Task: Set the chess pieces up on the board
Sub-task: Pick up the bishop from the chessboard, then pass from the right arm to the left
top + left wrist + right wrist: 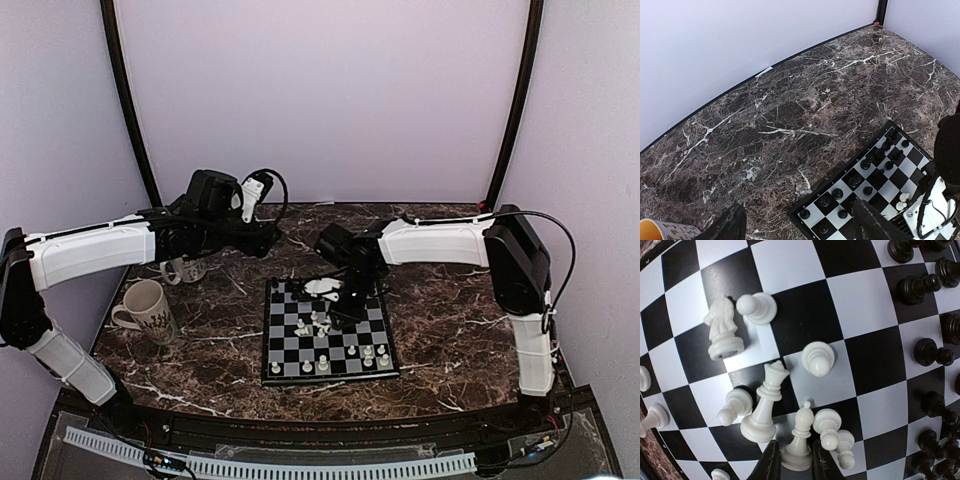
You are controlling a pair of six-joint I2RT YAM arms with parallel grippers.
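The small checked board (290, 350) lies mid-table. My right gripper (335, 310) hangs over it. In the right wrist view its fingers (771, 465) sit on both sides of the base of a white bishop (801, 440) lying on the board (860, 300). A toppled white queen (765, 405), a knight (722, 330) and several white pawns (817, 357) lie around it. Black pieces (930, 350) stand along the right side. My left gripper (800, 230) is open and empty, above the table at the board's far left corner (819, 214), where black pieces (880, 150) stand.
A cream patterned mug (150, 312) stands on the marble table left of the board. A white patterned mug (185, 268) with an orange inside stands behind it, and its rim shows in the left wrist view. White walls close the back and sides.
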